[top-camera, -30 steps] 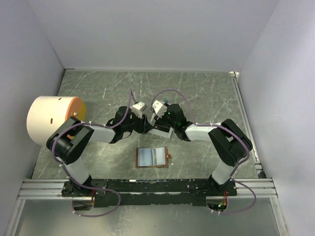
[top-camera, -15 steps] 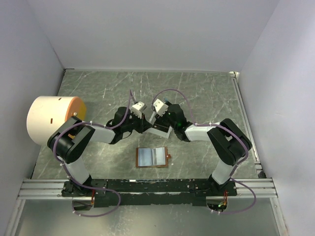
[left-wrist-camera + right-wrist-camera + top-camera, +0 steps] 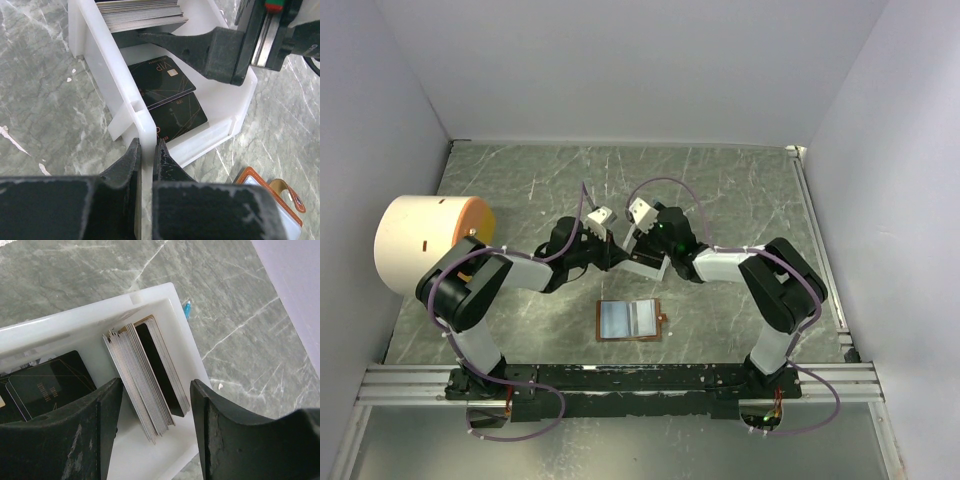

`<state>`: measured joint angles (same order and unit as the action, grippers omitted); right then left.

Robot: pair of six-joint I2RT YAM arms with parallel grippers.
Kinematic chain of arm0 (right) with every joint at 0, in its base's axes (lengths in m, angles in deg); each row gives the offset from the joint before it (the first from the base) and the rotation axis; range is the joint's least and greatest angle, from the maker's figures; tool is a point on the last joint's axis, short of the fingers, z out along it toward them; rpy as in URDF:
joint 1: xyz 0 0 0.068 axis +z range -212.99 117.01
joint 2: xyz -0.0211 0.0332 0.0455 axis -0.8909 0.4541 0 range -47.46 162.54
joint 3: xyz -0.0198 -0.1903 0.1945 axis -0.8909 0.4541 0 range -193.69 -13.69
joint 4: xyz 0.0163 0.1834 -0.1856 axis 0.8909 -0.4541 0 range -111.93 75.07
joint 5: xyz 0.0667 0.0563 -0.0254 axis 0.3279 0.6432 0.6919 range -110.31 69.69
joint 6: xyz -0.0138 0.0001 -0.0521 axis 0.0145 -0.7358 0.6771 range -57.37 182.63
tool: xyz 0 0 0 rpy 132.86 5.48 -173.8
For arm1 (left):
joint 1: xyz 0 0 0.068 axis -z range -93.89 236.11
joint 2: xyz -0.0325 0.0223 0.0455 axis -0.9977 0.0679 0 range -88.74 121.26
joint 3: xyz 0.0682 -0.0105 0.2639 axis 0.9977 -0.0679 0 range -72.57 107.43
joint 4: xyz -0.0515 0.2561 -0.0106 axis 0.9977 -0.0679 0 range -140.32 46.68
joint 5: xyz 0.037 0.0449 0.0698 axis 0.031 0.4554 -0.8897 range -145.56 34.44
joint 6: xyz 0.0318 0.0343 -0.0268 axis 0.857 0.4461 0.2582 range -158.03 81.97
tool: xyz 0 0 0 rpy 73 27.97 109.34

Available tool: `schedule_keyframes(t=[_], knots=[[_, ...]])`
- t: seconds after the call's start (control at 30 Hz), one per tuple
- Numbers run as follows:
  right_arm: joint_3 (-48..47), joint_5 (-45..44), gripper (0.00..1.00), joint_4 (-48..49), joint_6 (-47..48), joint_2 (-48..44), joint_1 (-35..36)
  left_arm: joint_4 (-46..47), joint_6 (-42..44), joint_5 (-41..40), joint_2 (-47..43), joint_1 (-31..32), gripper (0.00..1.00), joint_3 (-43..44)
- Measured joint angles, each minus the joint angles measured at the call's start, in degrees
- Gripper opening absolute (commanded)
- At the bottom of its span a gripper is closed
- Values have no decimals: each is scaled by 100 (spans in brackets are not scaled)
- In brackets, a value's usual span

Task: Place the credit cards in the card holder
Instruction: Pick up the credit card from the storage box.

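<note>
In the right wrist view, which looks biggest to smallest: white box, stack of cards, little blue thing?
Largest: white box
Middle: stack of cards
Smallest by far: little blue thing

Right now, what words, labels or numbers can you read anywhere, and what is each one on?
"VIP": gold, on the upper black card lying flat in the white box.
Gold marks on the lower black card: too small to read.
Gold print on these cards in the right wrist view: blurred.
Nothing else readable.

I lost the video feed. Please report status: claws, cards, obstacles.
Left claw shut on white plastic box wall. Right claw open around upright stack of plastic credit cards. Brown leather card holder open, unobstructed.
</note>
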<state>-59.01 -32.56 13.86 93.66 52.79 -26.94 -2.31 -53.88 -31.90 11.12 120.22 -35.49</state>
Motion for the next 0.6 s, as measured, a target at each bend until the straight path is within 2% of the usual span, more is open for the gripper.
schedule_keyframes(t=[0.2, 0.4, 0.6], knots=[[-282, 179, 40, -328, -52, 0, -83, 26, 31, 28, 0, -33, 7, 0], [-306, 223, 45, -332, -118, 199, -118, 28, 68, 46, 0, -35, 7, -2], [-354, 358, 42, -345, -111, 236, -136, 17, 63, 98, 0, -70, 7, -2]])
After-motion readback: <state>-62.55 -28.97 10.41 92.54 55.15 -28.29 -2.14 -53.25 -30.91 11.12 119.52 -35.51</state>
